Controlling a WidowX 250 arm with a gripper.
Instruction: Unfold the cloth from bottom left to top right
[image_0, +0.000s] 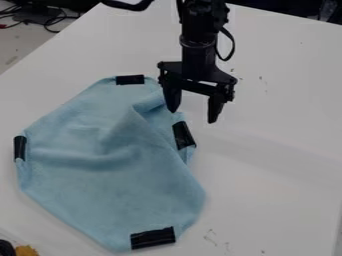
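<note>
White tabletop (274, 165) underneath it all, and across its left side in view lies the light-blue soft cloth (100, 195), mostly spread but rumpled, its upper right edge bunched into a fold. Over that edge hangs the black two-finger gripper (193, 116), fingers spread wide, nothing between them, one tip right by the blue fabric, the other out over bare white. Down to the small stuff: a black tape strip (183, 135) on the cloth's right edge, just below the gripper, and that looks like the target! We're at the grasping stage, I'd say, with the unfolding pull yet to be made. Next it wants a shift onto that taped edge, a drop, a firm pinch, then a low draw toward top right.
</note>
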